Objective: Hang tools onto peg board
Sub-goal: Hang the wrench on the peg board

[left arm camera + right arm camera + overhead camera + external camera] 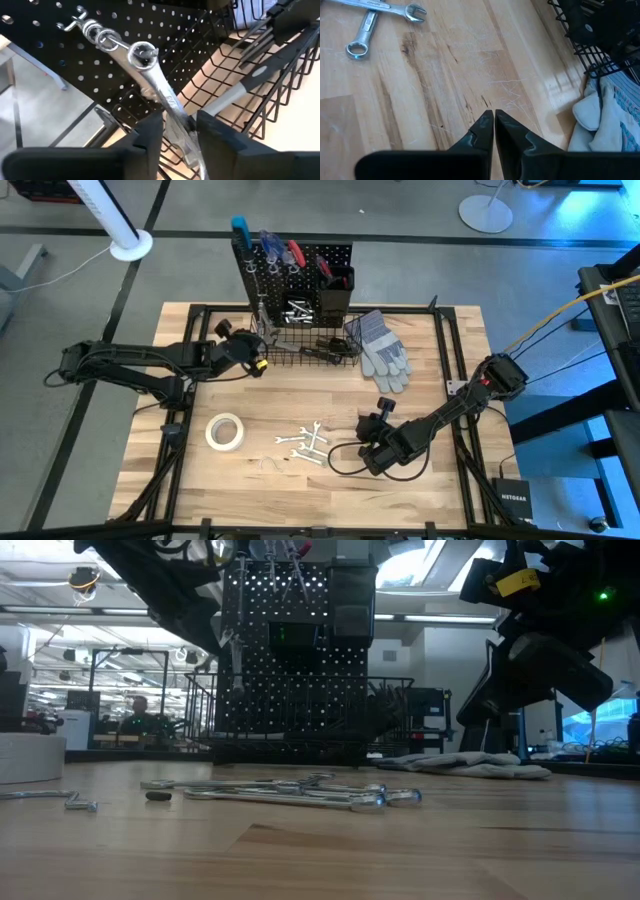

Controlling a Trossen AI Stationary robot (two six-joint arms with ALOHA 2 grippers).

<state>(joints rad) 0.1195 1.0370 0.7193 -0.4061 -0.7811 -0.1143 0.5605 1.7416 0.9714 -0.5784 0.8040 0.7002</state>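
Note:
The black peg board [295, 265] stands upright at the table's far edge, with a wire basket [310, 345] at its foot. A silver wrench [160, 87] hangs by its ring end [142, 52] from a silver hook [75, 22], beside other rings [100, 35] on that hook. My left gripper [179, 131] is open. Its fingers stand on either side of the wrench's shaft with narrow gaps. Several more wrenches [305, 445] lie at the table's middle. My right gripper [493, 117] is shut and hovers over bare wood to their right.
A white tape roll [226, 431] lies near the left side. Grey work gloves [383, 350] lie right of the basket. Screwdrivers and pliers [285, 252] stick up along the board's top. A small metal piece [268, 465] lies near the wrenches on the table. Bare wood runs along the near edge.

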